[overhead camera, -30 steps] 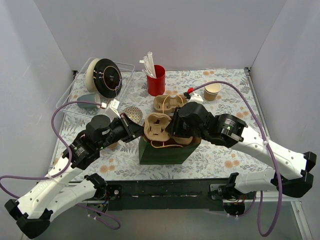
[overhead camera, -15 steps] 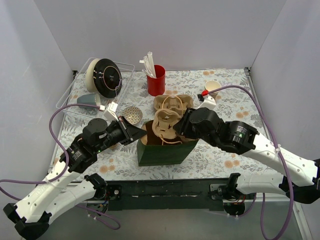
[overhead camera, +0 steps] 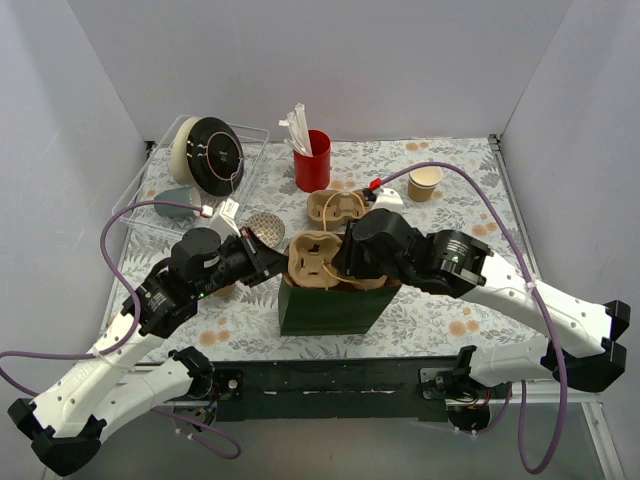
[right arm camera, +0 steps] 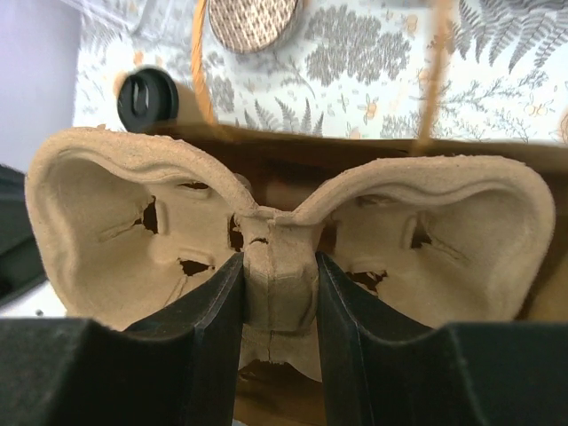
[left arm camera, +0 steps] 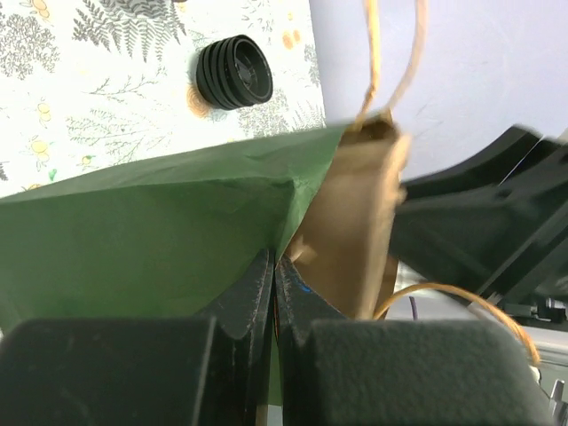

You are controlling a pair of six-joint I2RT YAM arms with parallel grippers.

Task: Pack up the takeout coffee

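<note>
L tool (left arm camera: 275,271) is pinched together on the top edge of the green paper bag (overhead camera: 325,310), holding its mouth open. R tool (right arm camera: 277,280) is clamped on the centre rib of a moulded pulp cup carrier (right arm camera: 124,204), which sits at the bag mouth, partly in. A 2nd carrier (overhead camera: 342,207) lies on the worktop (overhead camera: 245,320) just behind the bag.

Takeout coffee (left arm camera: 235,71): a small kraft cup w/ black lid. It looks upright on the worktop left of the bag, near it but apart, and not far from a round brown woven disc (right arm camera: 253,18). From the top cam it's mostly hidden under the L arm. Neither tool is on it.

Handling (my read):
- Can't tell if it's filled, so treat it as full. It's prob. light either way, but keep it vertical w/ no jerks.
- The paper wall is soft and will dent or ovalise under a hard squeeze.
- The lid is slick plastic and only snapped on, so it's likely to pop off if lifted by it. Don't grab the lid.
- Best hold is across the kraft wall, high up just under the lid, where the rolled rim should stiffen it. Use moderate force.
- It's tapered, so it may slip down through a loose grip.
- It needs a straight drop into a carrier well. The pulp is stiff but light, so the carrier may shift.
</note>
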